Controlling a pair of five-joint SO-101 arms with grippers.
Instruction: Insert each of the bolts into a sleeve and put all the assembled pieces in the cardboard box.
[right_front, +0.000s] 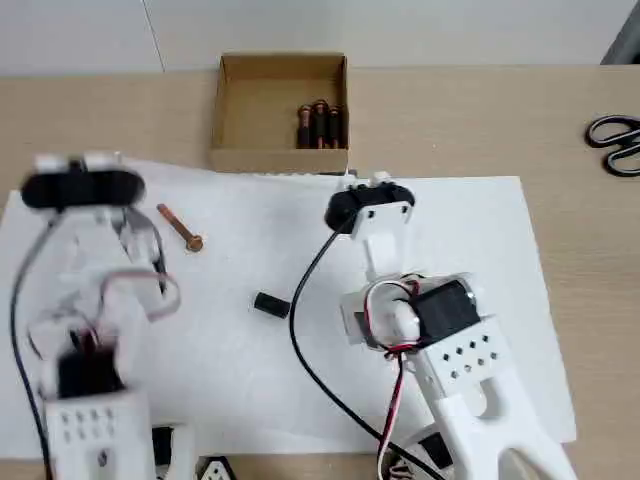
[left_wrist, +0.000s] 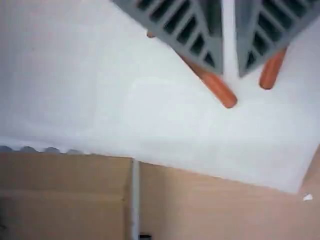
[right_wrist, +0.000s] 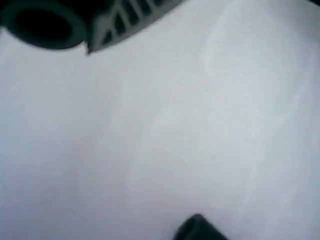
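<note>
The cardboard box (right_front: 232, 120) at the back of the table holds three assembled pieces (right_front: 320, 126). An orange bolt (right_front: 181, 229) lies on the white paper, just right of my left gripper (right_front: 125, 235). In the left wrist view the grey fingers (left_wrist: 200, 30) of the left gripper (left_wrist: 229, 75) stand almost together, holding nothing. Beyond them one bolt (left_wrist: 212, 85) and the end of a second bolt (left_wrist: 271, 72) lie on the paper. My right gripper (right_wrist: 85, 45) has a black sleeve (right_wrist: 42, 25) against its finger (right_wrist: 130, 17). Another sleeve (right_front: 271, 304) (right_wrist: 200, 231) lies loose mid-paper.
White paper (right_front: 250, 390) covers most of the tabletop. Black-handled scissors (right_front: 615, 145) lie at the far right on bare wood. A black cable (right_front: 300, 340) runs from the right arm across the paper. The box wall (left_wrist: 65, 200) stands just past the paper's edge.
</note>
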